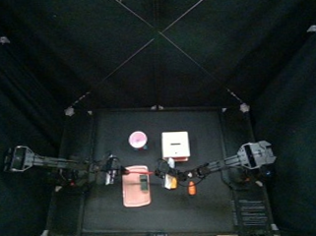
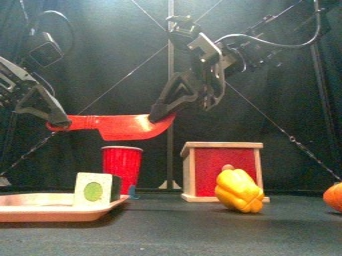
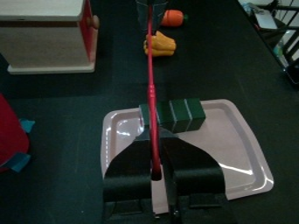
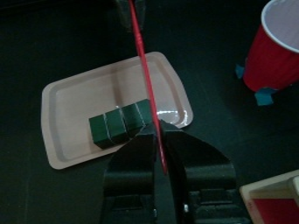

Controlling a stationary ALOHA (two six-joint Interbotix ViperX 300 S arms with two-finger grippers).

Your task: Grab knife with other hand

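Note:
A red knife (image 2: pixel 118 124) hangs level in the air above the table, held at both ends. My left gripper (image 2: pixel 54 120) is shut on its handle end. My right gripper (image 2: pixel 168 108) is shut on its blade end. In the top view the knife (image 1: pixel 140 171) spans between the left gripper (image 1: pixel 112 176) and the right gripper (image 1: pixel 168 173). In the left wrist view the knife (image 3: pixel 151 96) runs edge-on out of the shut left gripper (image 3: pixel 156 171). In the right wrist view the knife (image 4: pixel 142 52) runs out of the shut right gripper (image 4: pixel 163 140).
Below the knife lies a pink tray (image 2: pixel 34 205) with a green block (image 2: pixel 92 188). A red cup (image 2: pixel 122 165) stands behind it. A wooden box (image 2: pixel 222 170), a yellow pepper (image 2: pixel 238 190) and an orange thing (image 2: pixel 334 197) stand to the right.

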